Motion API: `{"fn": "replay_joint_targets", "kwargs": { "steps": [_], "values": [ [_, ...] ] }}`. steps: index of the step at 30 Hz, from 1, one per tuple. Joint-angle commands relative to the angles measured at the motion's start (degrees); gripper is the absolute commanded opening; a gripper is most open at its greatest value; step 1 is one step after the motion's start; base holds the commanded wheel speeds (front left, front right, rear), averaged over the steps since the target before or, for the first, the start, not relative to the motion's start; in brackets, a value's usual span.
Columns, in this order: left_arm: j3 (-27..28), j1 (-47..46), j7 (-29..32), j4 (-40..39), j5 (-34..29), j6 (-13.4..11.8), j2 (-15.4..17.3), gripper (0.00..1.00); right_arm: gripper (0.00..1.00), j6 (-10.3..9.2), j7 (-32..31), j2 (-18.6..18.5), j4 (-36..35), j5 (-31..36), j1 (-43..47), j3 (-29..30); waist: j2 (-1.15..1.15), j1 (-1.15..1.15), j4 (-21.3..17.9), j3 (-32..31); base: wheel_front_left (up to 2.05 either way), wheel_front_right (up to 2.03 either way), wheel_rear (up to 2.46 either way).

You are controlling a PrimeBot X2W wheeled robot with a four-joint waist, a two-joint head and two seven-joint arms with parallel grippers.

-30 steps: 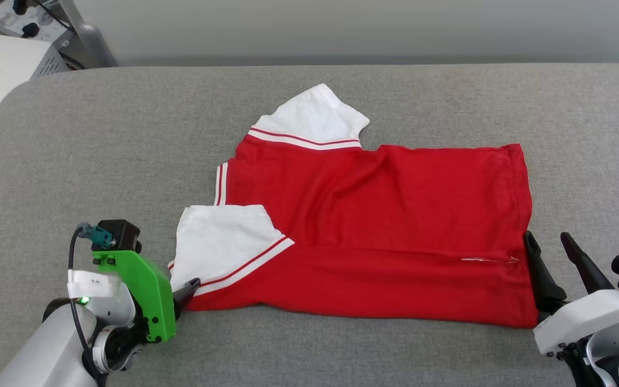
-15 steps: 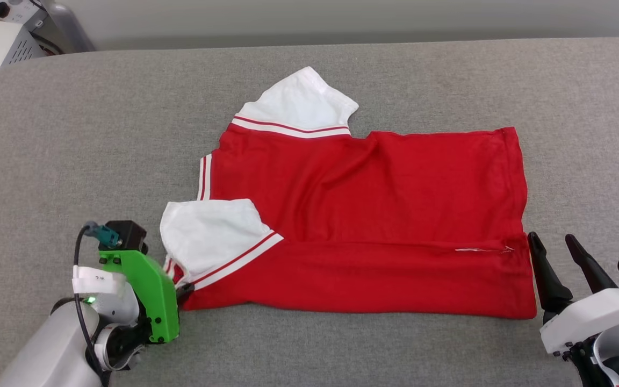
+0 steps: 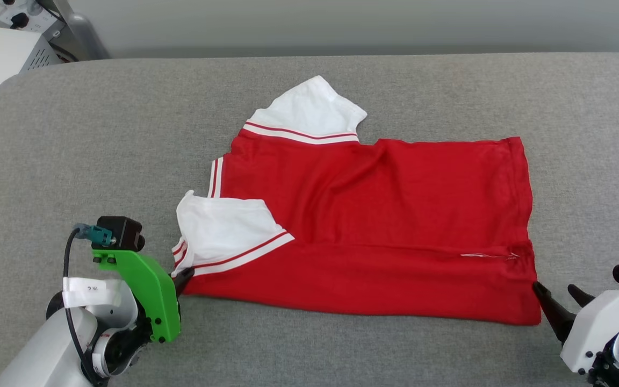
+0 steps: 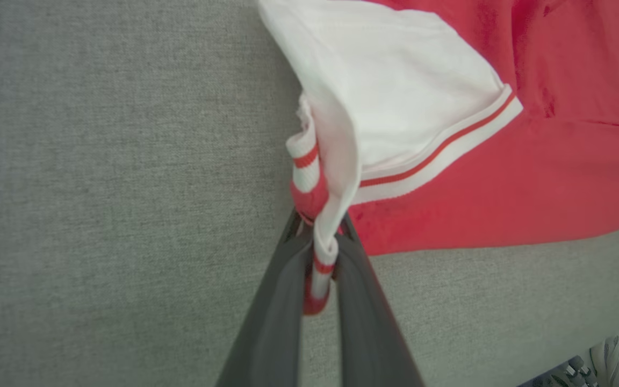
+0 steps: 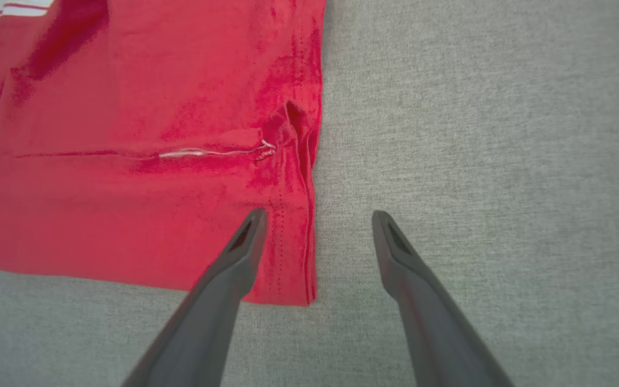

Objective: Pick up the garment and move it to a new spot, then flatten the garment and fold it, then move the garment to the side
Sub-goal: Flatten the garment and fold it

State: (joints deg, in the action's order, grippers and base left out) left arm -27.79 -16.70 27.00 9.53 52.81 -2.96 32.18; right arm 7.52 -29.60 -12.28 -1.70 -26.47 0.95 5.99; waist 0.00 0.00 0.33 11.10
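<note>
Grey tabletop (image 3: 100,134), with the red garment (image 3: 374,226) lying mostly flat across its middle.
On my feed the left gripper (image 4: 320,236) is pinched tight on striped trim and white cloth by the near sleeve (image 4: 406,91), bunching the garment's near left corner. The right gripper (image 5: 318,215) is spread wide at the near right corner, with one finger over the red hem (image 5: 309,161) and the other over bare tabletop just beyond the edge. I cannot tell whether either finger touches.
</note>
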Motion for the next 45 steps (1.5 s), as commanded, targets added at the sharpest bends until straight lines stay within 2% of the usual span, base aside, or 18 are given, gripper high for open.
{"fn": "replay_joint_targets", "kwargs": {
  "steps": [1,7,15,16,17,18,25,35,45],
  "values": [
    [0.24,0.47,-0.52,-1.51,-0.4,-0.53,0.58,0.0,1.0,-0.03,-2.41,-0.35,-0.51,-0.16,0.16,0.01,0.0,0.0,0.57,0.63,0.0,0.0,0.0],
    [0.22,0.06,-0.73,-6.45,-1.29,-1.41,1.0,0.0,1.0,-0.03,-9.19,-0.77,0.01,-0.27,-1.64,-0.95,0.0,0.0,1.73,2.77,0.0,0.0,0.0],
    [0.09,0.43,-0.91,-8.64,-1.33,-2.09,0.83,0.0,1.0,-0.03,-15.51,0.84,5.54,-2.27,-2.66,-4.64,0.0,0.0,2.23,4.21,0.0,0.0,0.0],
    [0.05,0.49,-0.99,-8.65,-1.34,-2.12,0.79,0.0,0.88,-0.03,-16.2,1.06,5.9,-2.65,-2.68,-5.01,0.0,0.0,2.27,4.28,0.0,0.0,0.0],
    [0.04,0.51,-1.03,-8.65,-1.35,-2.15,0.78,0.0,0.38,-0.03,-16.37,1.16,5.99,-2.79,-2.8,-5.17,0.0,0.0,2.27,4.31,0.0,0.0,0.0],
    [0.05,0.56,-1.04,-8.68,-1.22,-2.16,0.71,0.0,0.0,-0.03,-16.44,1.24,6.08,-3.0,-2.97,-5.27,0.0,0.0,2.26,4.3,0.0,0.0,0.0],
    [0.53,1.59,-2.34,-8.63,-1.05,-2.44,0.75,0.0,0.0,-0.03,-15.24,0.13,5.36,-3.46,-4.84,-4.81,0.0,0.0,1.85,2.33,0.0,0.0,0.0],
    [1.0,5.44,-2.0,-9.73,0.38,-3.04,2.32,0.0,0.0,-0.03,-14.62,-0.5,2.94,-4.1,-3.58,-6.25,0.0,0.0,1.85,-4.41,0.0,0.0,0.0],
    [2.7,13.72,-0.94,-12.59,2.9,-6.64,5.37,0.0,0.0,-0.03,-17.1,-0.51,-1.02,-4.81,2.83,-7.44,0.0,0.0,2.12,-8.88,0.0,0.0,0.0]
  ]
}}
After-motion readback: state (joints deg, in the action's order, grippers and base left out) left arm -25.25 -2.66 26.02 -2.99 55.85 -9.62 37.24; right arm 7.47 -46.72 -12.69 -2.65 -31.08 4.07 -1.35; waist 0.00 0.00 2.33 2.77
